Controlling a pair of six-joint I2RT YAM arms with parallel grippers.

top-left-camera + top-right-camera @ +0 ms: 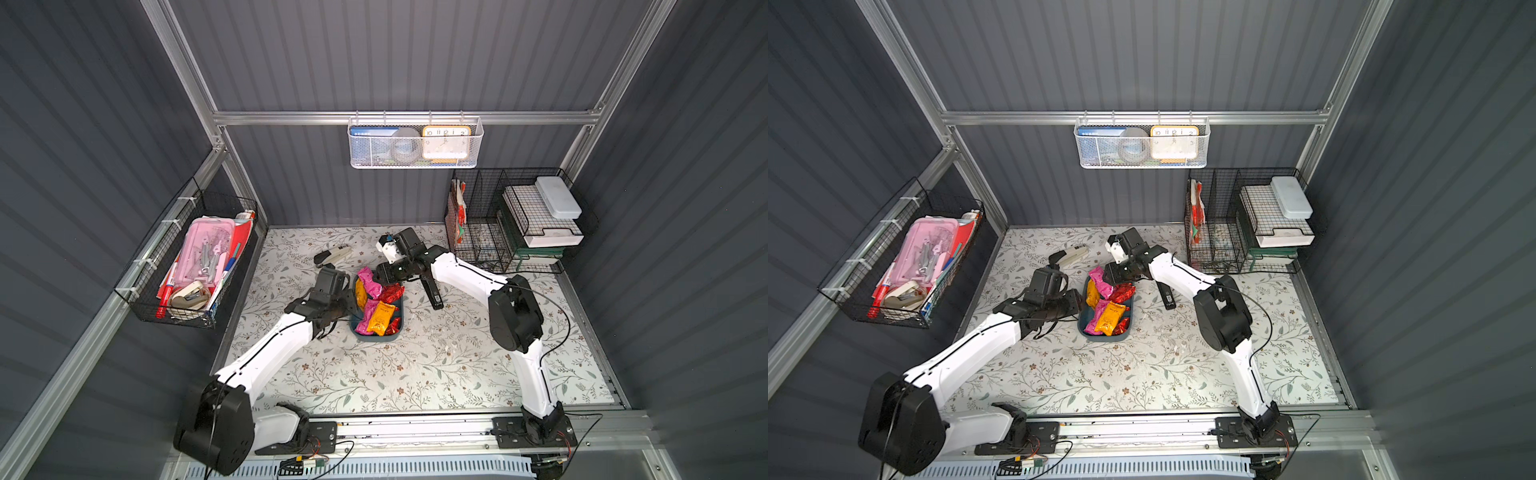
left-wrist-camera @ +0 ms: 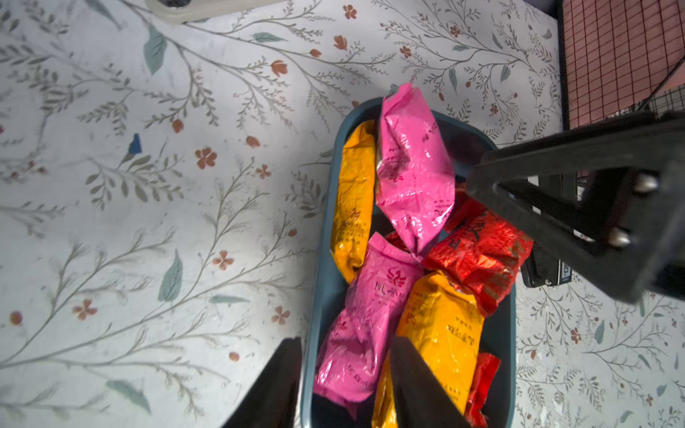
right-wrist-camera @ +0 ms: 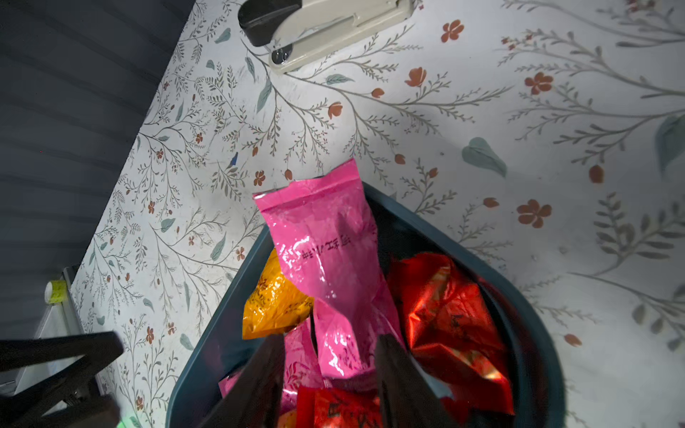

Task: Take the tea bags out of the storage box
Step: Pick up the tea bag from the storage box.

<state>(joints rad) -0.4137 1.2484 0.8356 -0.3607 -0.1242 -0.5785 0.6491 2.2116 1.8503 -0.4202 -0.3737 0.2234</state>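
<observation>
Tea bags [image 1: 378, 303], small shiny foil sachets in red, magenta-pink and orange-yellow, sit heaped in the storage box [image 1: 374, 337]. It's a shallow dark teal plastic tray with rounded corners, out in the middle of the floral-patterned desk [image 1: 374, 374].

Near end first: an orange-yellow sachet [image 1: 381, 318] lies on top, a magenta-pink sachet [image 1: 365, 318] is just beside it on the left, and a scrap of crinkly red foil [image 1: 394, 326] is tucked in the right corner.

The left tool [image 2: 345, 339] is right at the box's left long wall. In the left wrist view, one black finger [image 2: 274, 381] sits outside the wall and the other inside over the tea bags, with the wall and that pink sachet's end between them. The jaws are partly apart; whether they pinch anything, I cannot tell.

Farther along, a second orange-yellow sachet [image 1: 360, 293] lies by the left wall and a crinkly red sachet [image 1: 392, 294] by the right. A second magenta-pink sachet [image 1: 368, 280] slants up, its far end poking over the far rim.

The right tool [image 3: 331, 337] hangs over the box's far right part. In the right wrist view its fingers stand partly apart on either side of that slanting sachet's near end. A real grip? Cannot tell.

A long black stapler [image 1: 432, 293] lies on the desk just right of the box. A beige stapler with a black end [image 1: 332, 254] lies farther back on the left, apart from the box.

On the left wall, a black wire basket [image 1: 187, 266] holds a pink plastic case [image 1: 203, 249]. Black wire racks [image 1: 498, 224] stand in the far right corner, and a white mesh basket [image 1: 415, 143] hangs on the rail.
</observation>
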